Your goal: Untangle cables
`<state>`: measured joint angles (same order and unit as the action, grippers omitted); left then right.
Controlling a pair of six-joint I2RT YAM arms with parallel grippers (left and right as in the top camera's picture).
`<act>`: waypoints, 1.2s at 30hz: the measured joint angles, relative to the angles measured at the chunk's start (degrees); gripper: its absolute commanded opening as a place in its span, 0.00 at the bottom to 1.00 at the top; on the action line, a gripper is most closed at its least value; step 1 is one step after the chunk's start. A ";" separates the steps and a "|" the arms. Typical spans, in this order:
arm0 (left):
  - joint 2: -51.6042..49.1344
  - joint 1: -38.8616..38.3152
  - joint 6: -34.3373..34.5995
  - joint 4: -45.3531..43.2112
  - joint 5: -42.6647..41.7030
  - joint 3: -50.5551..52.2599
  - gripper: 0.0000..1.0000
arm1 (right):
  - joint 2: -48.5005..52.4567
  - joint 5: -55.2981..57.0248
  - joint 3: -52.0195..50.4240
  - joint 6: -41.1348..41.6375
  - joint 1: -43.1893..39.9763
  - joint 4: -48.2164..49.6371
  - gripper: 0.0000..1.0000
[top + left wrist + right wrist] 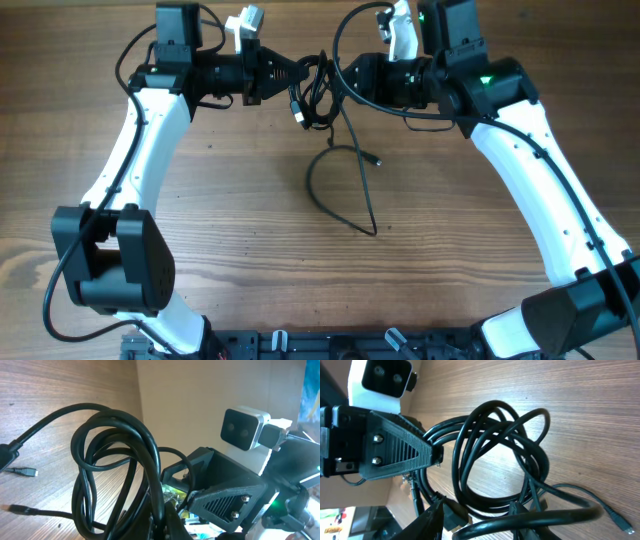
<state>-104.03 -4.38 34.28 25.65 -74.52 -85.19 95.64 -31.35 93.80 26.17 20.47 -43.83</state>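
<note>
Black cables (318, 92) clamped in left end effector (296, 73); grip unclear for right end effector (346, 79).

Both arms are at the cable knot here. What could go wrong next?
The left hand and right hand sit close either side of the cables; pulling apart could tighten the knot instead of freeing loops. The loose tail lying on the table may get dragged into the bundle.

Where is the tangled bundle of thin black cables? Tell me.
The black cable bundle is at the far middle in the overhead view, between the left gripper and right gripper.
</note>
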 measured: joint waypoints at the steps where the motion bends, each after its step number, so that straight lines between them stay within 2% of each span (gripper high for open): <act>1: 0.00 0.00 0.42 0.00 0.28 0.00 0.04 | 0.00 0.61 0.00 0.04 0.02 -0.13 0.44; 9: 0.00 0.00 2.03 0.74 3.96 0.00 0.04 | 0.00 15.26 0.00 0.57 0.02 -8.09 0.50; 12: 0.00 0.00 2.12 2.12 5.79 0.00 0.04 | 0.00 17.33 -0.02 -0.98 0.00 -8.85 0.51; 18: 0.00 0.00 2.29 2.75 7.76 0.00 0.04 | 0.00 11.72 -0.02 -4.28 0.00 -3.39 0.50; 24: 0.00 0.00 3.02 3.98 8.37 0.00 0.04 | 0.04 5.68 -0.02 -4.24 1.07 3.74 0.49; 36: 0.00 0.00 16.06 3.93 8.59 0.00 0.04 | 6.43 4.59 -0.02 0.00 3.87 5.75 0.46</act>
<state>-104.03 -4.38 50.35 29.58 -65.93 -85.19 102.06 -26.76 93.78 26.17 24.34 -38.09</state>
